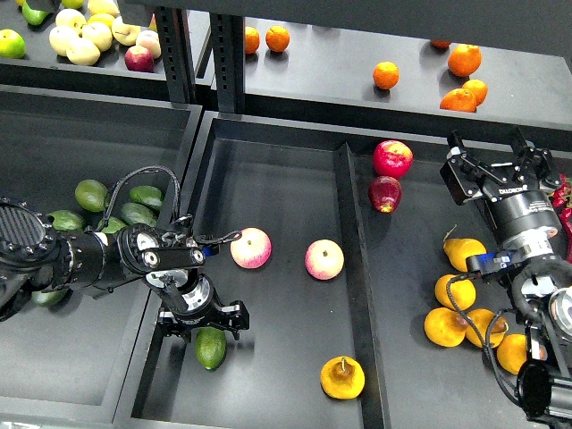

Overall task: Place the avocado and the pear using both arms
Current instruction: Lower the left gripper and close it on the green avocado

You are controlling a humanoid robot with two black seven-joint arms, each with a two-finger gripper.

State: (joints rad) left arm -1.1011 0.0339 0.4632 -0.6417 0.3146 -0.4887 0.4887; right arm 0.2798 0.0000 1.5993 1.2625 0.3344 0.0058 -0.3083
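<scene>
From the head view, the left gripper points down in the middle tray, its fingers spread just above the avocado, which lies on the tray floor near the front left corner; whether they touch it I cannot tell. The pear sits on the same tray floor, near the front right, stem up; two pinkish apples lie further back. The right gripper is raised over the right-hand tray, fingers apart and holding nothing; more pears lie below it, and two red apples to its left.
</scene>
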